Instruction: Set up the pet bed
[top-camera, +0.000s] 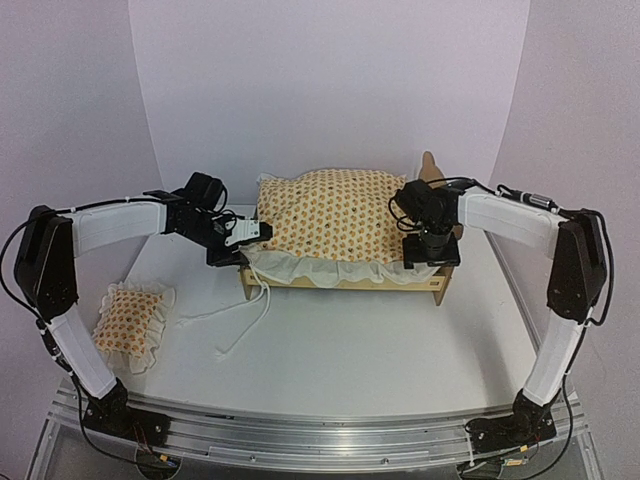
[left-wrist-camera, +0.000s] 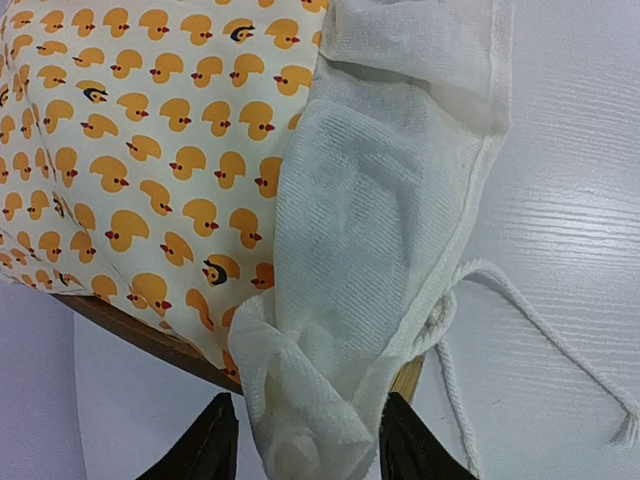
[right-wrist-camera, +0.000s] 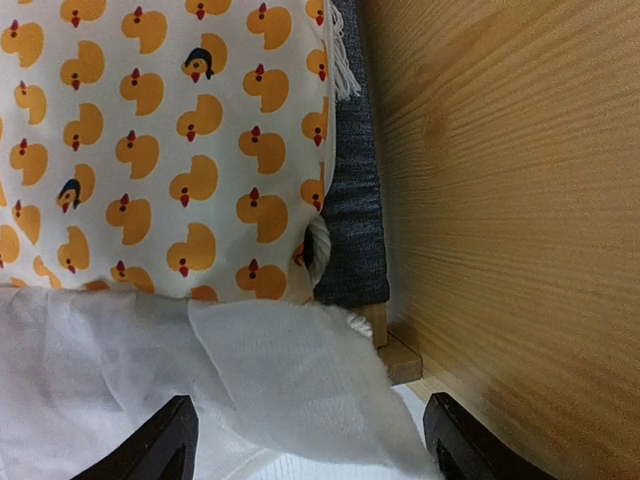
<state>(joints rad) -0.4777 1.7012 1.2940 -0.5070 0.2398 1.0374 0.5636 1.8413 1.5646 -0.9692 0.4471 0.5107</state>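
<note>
The pet bed (top-camera: 340, 283) stands toward the middle of the table's (top-camera: 400, 350) far edge. Its long axis runs left to right, roughly parallel to the near edge. The scalloped headboard (top-camera: 432, 165) is at the right end, so the foot points toward the left edge. The duck-print cushion (top-camera: 330, 215) lies on it, and its white ruffle (left-wrist-camera: 370, 250) spills over the front rail.

The left gripper (top-camera: 255, 235) is at the foot end. Its jaws are part-way apart with a ruffle corner hanging between them, and the cloth looks slack rather than pinched. The right gripper (top-camera: 432, 255) hovers over the front corner by the headboard with its jaws spread wide, holding nothing. Below it are the ruffle and the dark grey base panel (right-wrist-camera: 355, 230).

The main risk is snagging. If the left jaws close on the ruffle and pull, the whole cushion could slide off the foot, or the light frame could be dragged askew. The tie cord (top-camera: 255, 305) trails loose on the table near the foot, where a finger could catch it. The right fingers are close to the headboard, so a sideways move there could nudge the bed and turn it. The cushion sits bulged above the rails, so a push from one end alone may ruck it rather than seat it. The small ruffled pillow (top-camera: 130, 318) lies near the left edge, well apart from the bed.
</note>
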